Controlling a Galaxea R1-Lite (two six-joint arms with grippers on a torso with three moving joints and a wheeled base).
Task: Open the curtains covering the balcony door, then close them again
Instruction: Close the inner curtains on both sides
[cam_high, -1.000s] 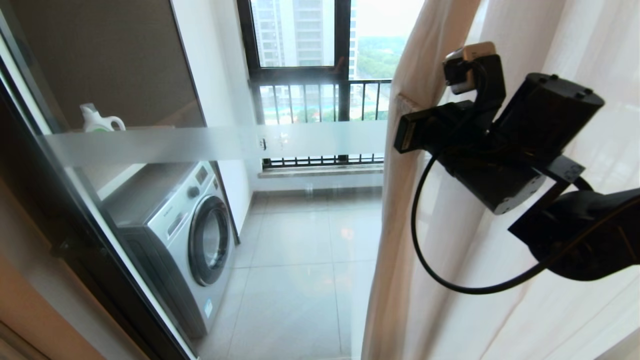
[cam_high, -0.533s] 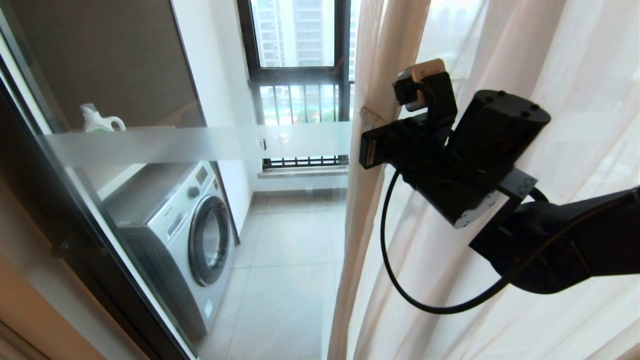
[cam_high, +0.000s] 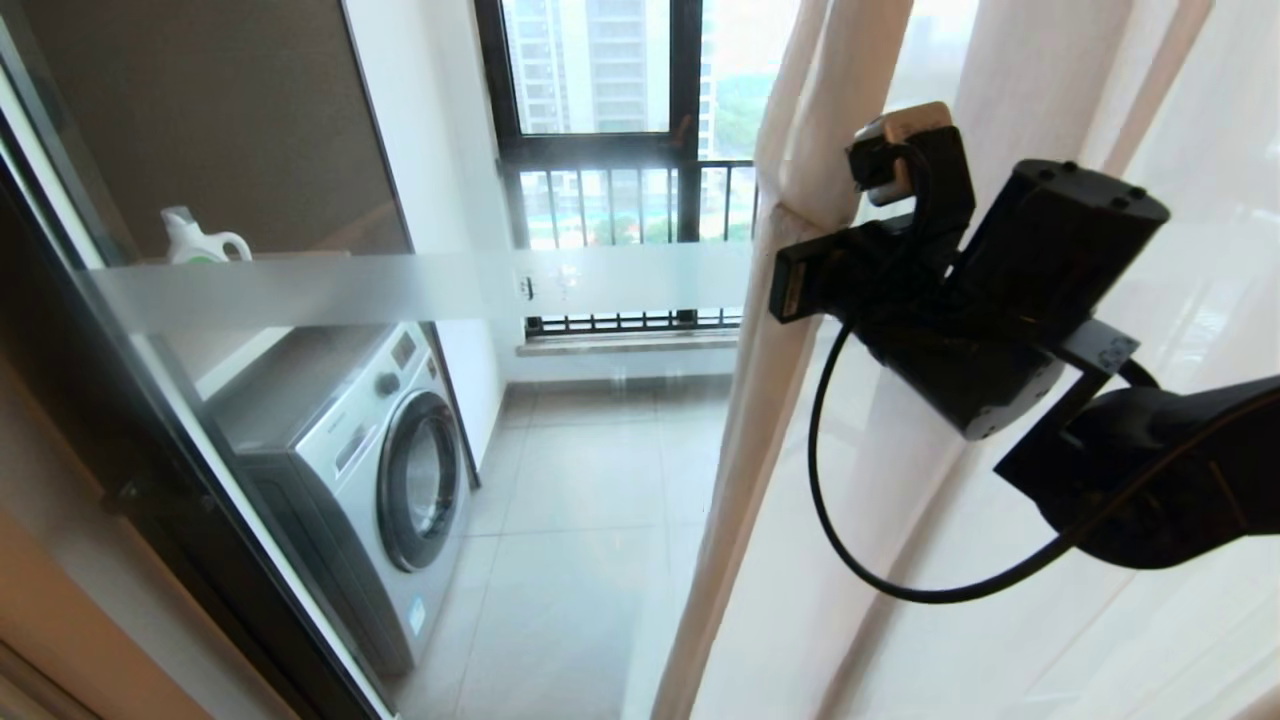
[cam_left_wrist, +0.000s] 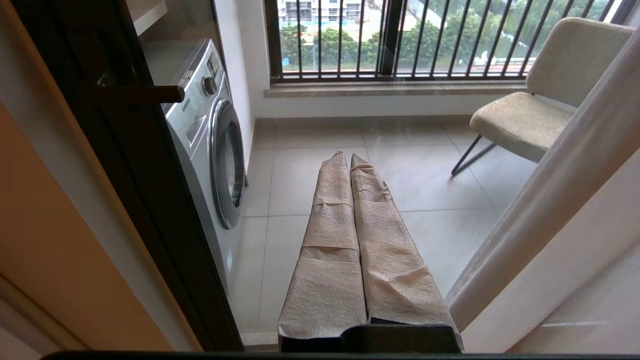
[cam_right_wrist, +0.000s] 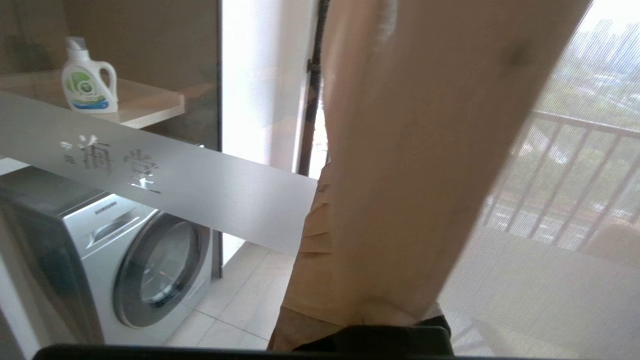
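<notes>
Left of the sheer curtain (cam_high: 900, 480) your way stops at the balcony door (cam_high: 560, 280) glass; its dark frame (cam_high: 150, 460) blocks the far left. The sheer's folds crowd your right gripper (cam_high: 790, 215).

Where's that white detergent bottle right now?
In the head view, the detergent bottle stands at the left, out on the balcony behind the balcony door, on a shelf above the washing machine.
</notes>
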